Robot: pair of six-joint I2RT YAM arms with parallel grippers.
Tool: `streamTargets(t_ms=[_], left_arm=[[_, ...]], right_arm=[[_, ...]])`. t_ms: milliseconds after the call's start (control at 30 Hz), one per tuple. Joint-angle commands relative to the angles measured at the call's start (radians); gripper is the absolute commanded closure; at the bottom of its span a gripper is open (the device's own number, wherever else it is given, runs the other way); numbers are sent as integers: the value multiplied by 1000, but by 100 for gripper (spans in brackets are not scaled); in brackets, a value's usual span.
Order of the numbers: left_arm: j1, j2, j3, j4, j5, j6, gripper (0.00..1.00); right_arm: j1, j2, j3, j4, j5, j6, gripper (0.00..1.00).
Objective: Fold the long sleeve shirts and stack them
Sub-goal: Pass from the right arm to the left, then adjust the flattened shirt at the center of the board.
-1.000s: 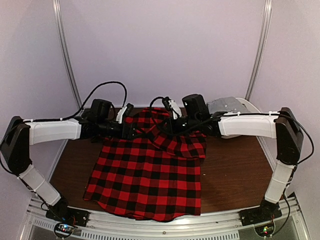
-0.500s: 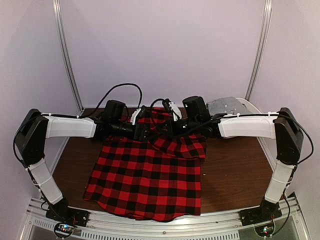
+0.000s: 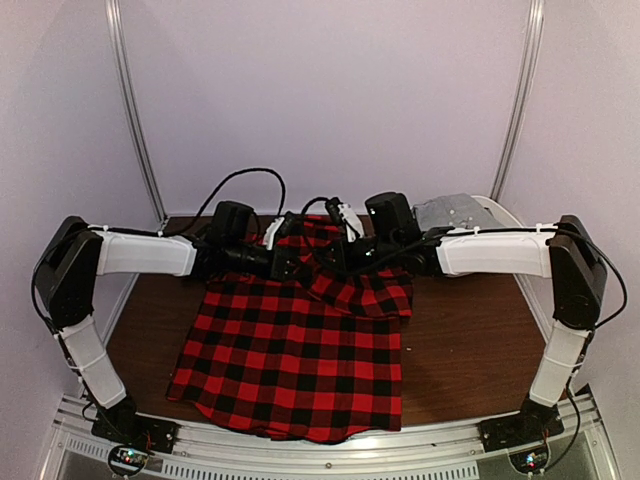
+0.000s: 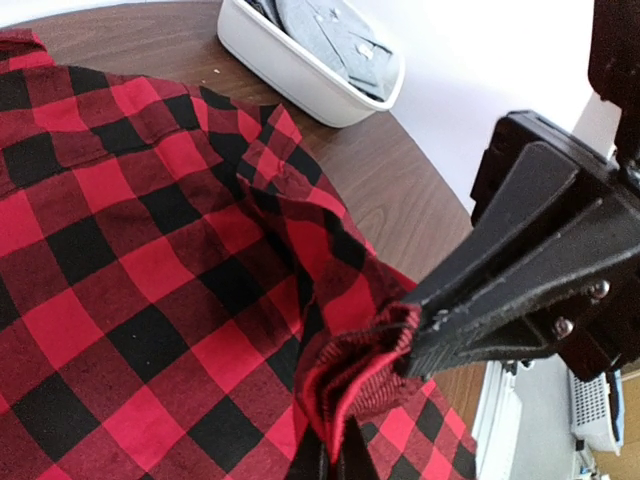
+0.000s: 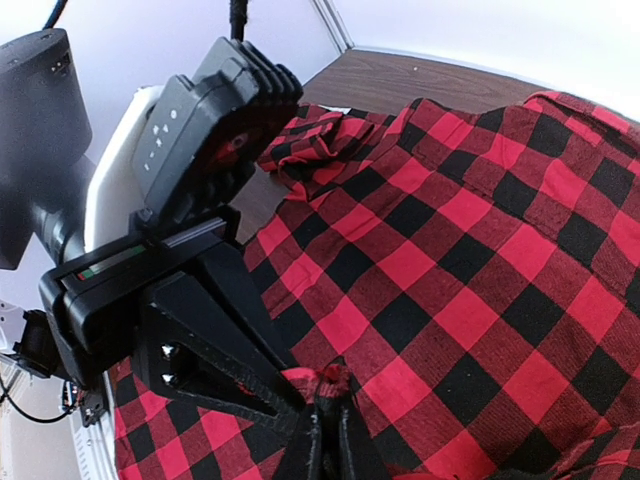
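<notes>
One long sleeve shirt [image 3: 300, 340], red-and-black check flannel, lies spread on the brown table, its hem toward the near edge. At its far middle a fold of cloth [image 4: 350, 370] is pulled up. My left gripper [image 3: 300, 263] is shut on this fold; in the left wrist view its fingers [image 4: 338, 445] pinch the bunched edge. My right gripper [image 3: 328, 262] meets it tip to tip and is shut on the same fold [image 5: 335, 378], its fingers [image 5: 328, 420] close together. In the right wrist view the left gripper's black fingers [image 5: 235, 365] come in from the left.
A white bin [image 3: 455, 210] holding grey cloth stands at the far right corner of the table [image 3: 460, 340], also in the left wrist view as the bin [image 4: 300, 65]. Bare brown table [image 4: 400, 170] lies between it and the shirt. Metal posts rise behind.
The left arm swung right to the raised fold and its gripper went from open to shut on it. The right gripper stayed in place on the fold.
</notes>
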Motion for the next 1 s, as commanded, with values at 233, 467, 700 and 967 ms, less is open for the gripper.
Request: streamTargets(t_ms=[233, 467, 700, 967], left_arm=[[-15, -78, 14, 30, -188, -110, 100], [-12, -120, 99, -73, -338, -98, 100], [27, -164, 130, -138, -423, -81, 100], [107, -200, 103, -185, -438, -63, 100]], right_arm=[[-39, -135, -68, -93, 304, 112, 48], [-106, -324, -262, -168, 478, 214, 34], [-165, -392, -412, -198, 523, 287, 26], [-182, -344, -456, -157, 499, 305, 21]])
